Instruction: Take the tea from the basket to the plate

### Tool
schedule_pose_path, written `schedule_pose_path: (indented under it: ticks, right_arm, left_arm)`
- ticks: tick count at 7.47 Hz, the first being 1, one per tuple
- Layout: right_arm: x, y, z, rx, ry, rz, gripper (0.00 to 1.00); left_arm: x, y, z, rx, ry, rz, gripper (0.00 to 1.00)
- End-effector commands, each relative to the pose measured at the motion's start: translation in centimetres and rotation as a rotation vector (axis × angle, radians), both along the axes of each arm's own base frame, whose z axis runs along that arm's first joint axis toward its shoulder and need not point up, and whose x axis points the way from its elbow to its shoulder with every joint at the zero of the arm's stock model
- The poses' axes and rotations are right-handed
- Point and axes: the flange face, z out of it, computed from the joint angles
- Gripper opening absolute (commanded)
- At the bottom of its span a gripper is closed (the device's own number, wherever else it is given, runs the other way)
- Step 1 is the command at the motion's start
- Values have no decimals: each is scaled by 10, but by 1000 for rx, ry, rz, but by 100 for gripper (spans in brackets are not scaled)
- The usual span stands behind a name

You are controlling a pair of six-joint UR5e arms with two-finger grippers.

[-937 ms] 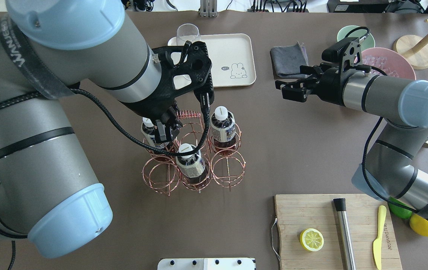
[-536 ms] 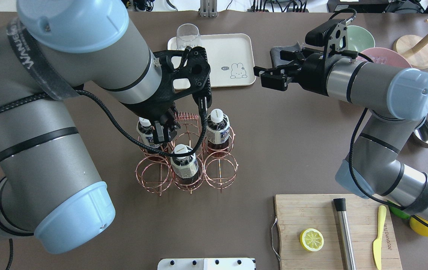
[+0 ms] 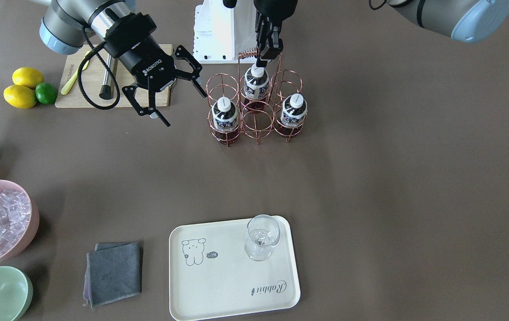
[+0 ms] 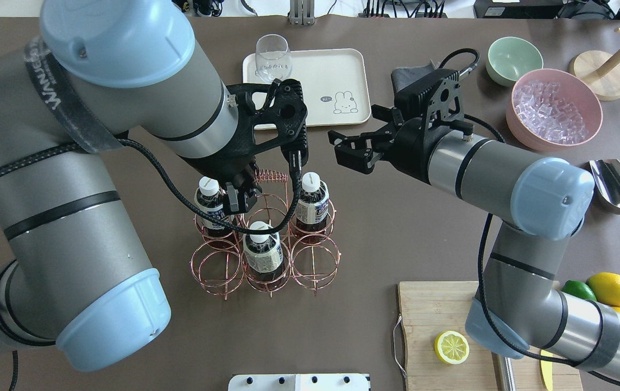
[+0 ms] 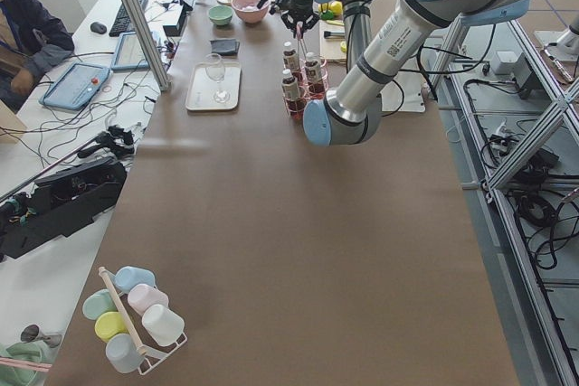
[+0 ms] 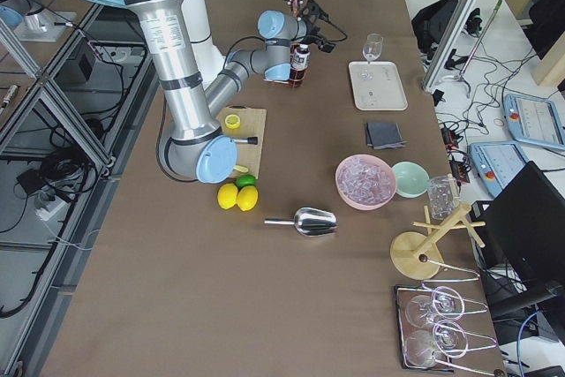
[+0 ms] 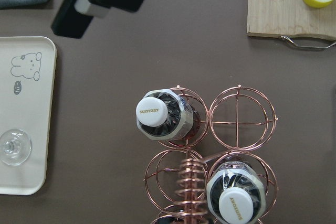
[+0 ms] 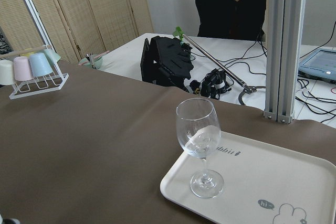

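Hanging over the basket (image 4: 292,259), the left claw (image 4: 238,198) is pinching down narrow on its coiled handle (image 4: 269,176). All three tea bottles (image 4: 310,202) are sitting in their slots, so none is on the Rabbit tray (image 4: 337,65) out at the basket's 1 o'clock, which is carrying a wine glass (image 4: 273,54). The right claw (image 4: 345,149) is hovering spread wide at the basket's 2 o'clock, gripping nothing.
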Motion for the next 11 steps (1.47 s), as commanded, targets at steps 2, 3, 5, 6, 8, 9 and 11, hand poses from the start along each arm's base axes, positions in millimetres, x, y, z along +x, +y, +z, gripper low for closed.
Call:
schedule_pose_path:
  ticks: [2, 3, 5, 6, 8, 9, 11]
  right_arm:
    - [-38, 33, 1, -15, 25, -7, 100]
    - [-45, 39, -1, -22, 38, -4, 100]
    - [-54, 48, -8, -23, 37, -25, 100]
    - [-59, 52, -8, -26, 45, -25, 100]
    - [-70, 62, -8, -31, 60, -28, 100]
    - [-72, 62, -9, -35, 75, -30, 100]
    - [-81, 71, -14, -34, 77, -22, 100]
  left_arm:
    - [1, 1, 1, -1, -1, 3, 0]
    - [1, 1, 1, -2, -1, 2, 0]
    - [0, 2, 5, -4, -5, 2, 0]
    - [0, 2, 4, -4, -3, 2, 0]
    - [0, 2, 5, -5, -4, 4, 0]
    - [-1, 2, 4, -5, -2, 1, 0]
    - [-2, 1, 2, -1, 0, -3, 0]
